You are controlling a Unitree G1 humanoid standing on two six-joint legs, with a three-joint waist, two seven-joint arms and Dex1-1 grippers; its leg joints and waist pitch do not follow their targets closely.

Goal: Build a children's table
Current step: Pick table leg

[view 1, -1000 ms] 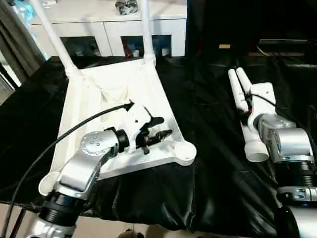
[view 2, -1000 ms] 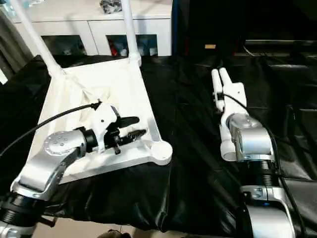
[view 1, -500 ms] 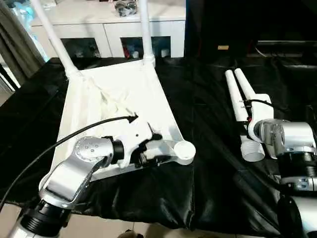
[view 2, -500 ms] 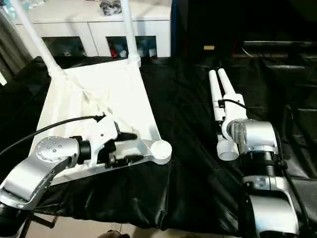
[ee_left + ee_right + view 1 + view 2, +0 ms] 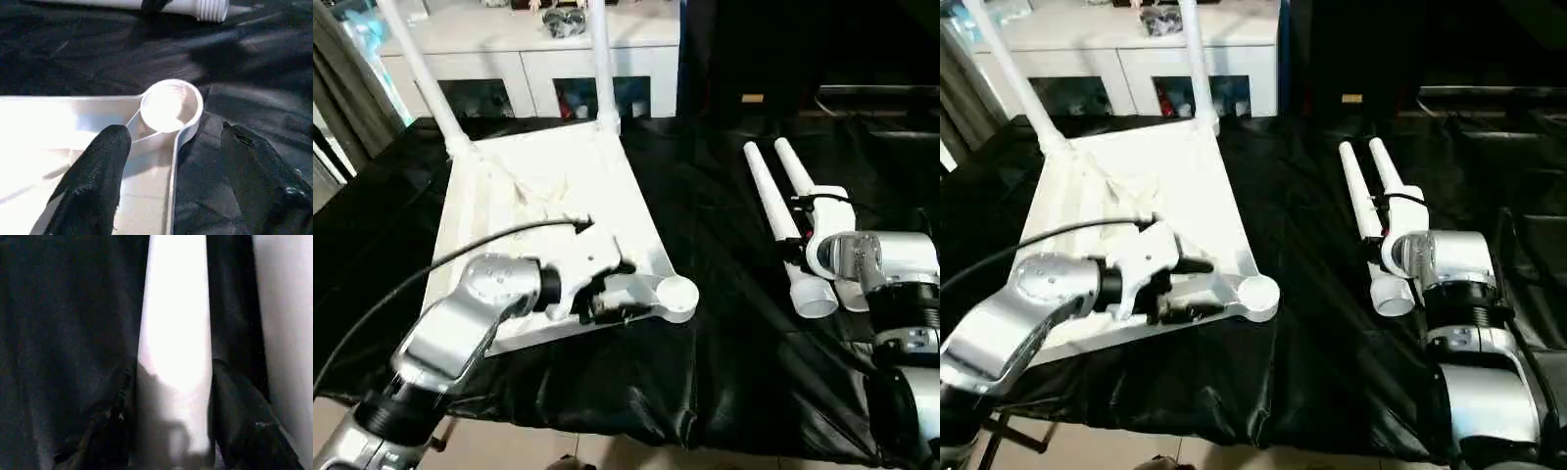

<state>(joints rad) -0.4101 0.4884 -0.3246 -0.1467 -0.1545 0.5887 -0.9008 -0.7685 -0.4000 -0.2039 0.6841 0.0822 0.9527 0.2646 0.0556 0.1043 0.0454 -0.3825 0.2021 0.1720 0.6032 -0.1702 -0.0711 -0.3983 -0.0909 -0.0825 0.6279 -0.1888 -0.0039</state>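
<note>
step: grab loose leg | left hand (image 5: 166,161) spread, straddling rim by tabletop (image 5: 548,186) socket (image 5: 171,105) | right hand (image 5: 173,406) fingers hugging leg (image 5: 176,333) on black cloth (image 5: 724,323) | advice: clamp squarely, lift level, thread end toward socket

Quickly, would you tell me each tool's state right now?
Left tool: open, straddling the tabletop rim.
Right tool: around a leg; grip unclear.

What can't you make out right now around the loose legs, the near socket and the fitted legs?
- Right gripper straddles a loose leg; contact unclear in the right wrist view's shadow.
- Near corner socket: glare in the left wrist view hides its inside.
- Fitted legs: tops cut by the eye view's upper edge.
- Cabinet contents: too small.
</note>
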